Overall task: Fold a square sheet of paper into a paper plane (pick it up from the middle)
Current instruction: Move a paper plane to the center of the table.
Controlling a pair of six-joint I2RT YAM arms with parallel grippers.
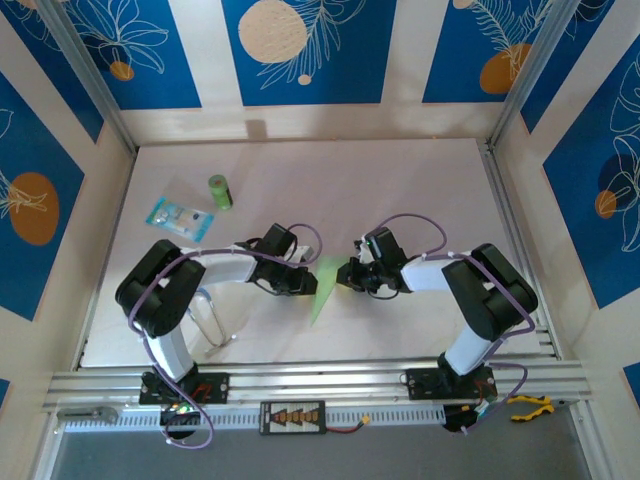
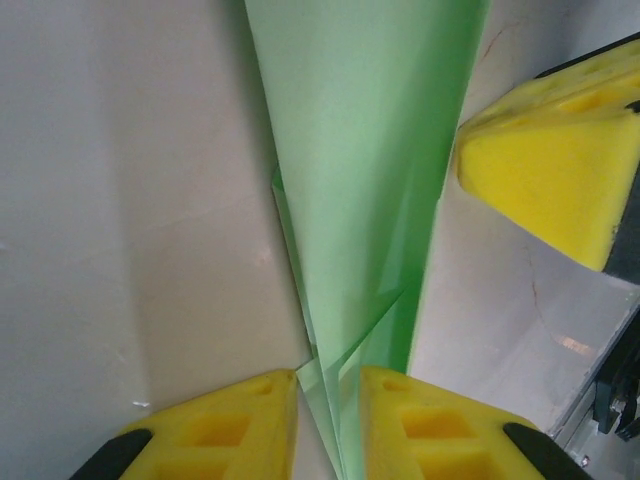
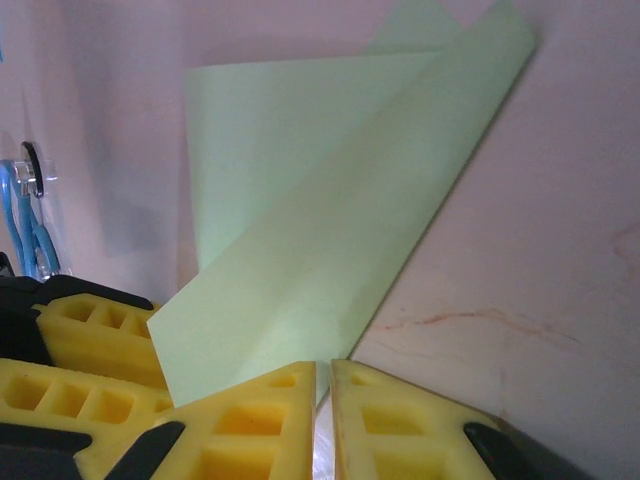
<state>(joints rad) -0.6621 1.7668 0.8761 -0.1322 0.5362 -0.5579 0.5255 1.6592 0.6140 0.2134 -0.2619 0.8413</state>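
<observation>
The pale-green folded sheet of thin paper (image 2: pixel 370 180) is showing one plain tone, only turning darker green where its layers are overlapping. The left gripper (image 2: pixel 328 430) and the right gripper (image 3: pixel 323 420) are wearing bright yellow foam pads (image 3: pixel 250 420). The smooth tabletop (image 1: pixel 400 180) is looking off-white. The small green cylinder (image 1: pixel 220 192) is glowing vivid green, and the clear plastic packet (image 1: pixel 181 217) is carrying blue print. The blue wall panels (image 1: pixel 350 80) are bearing white leaf lines — also orange and cream circles.
</observation>
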